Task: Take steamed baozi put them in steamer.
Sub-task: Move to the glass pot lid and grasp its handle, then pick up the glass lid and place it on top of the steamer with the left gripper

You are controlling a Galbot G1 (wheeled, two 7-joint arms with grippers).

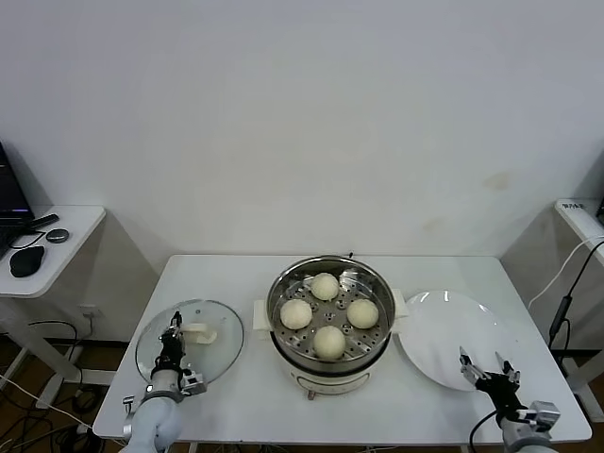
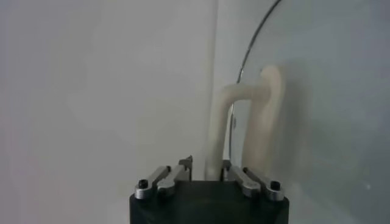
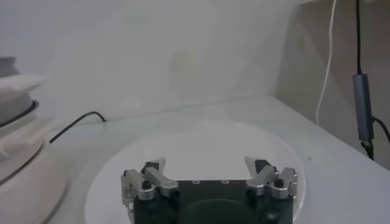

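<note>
Several cream-white steamed baozi (image 1: 325, 286) lie on the perforated tray inside the shiny steamer (image 1: 279, 292) at the table's middle. Left of it lies the round glass lid (image 1: 217, 357) flat on the table. My left gripper (image 1: 173, 332) stands at the lid's white handle (image 1: 199, 332). In the left wrist view that gripper (image 2: 207, 165) is closing around the grip bar of the handle (image 2: 214, 131). My right gripper (image 1: 483, 363) hangs open over the near edge of the white plate (image 1: 439, 326), with nothing between its fingers (image 3: 155, 167).
The steamer's white base and side handle (image 3: 18, 146) stand left of the plate (image 3: 201, 143) in the right wrist view, with a black cable (image 3: 76, 125) behind. A side desk (image 1: 66, 236) stands at the far left. Cables (image 1: 566, 302) hang at the right.
</note>
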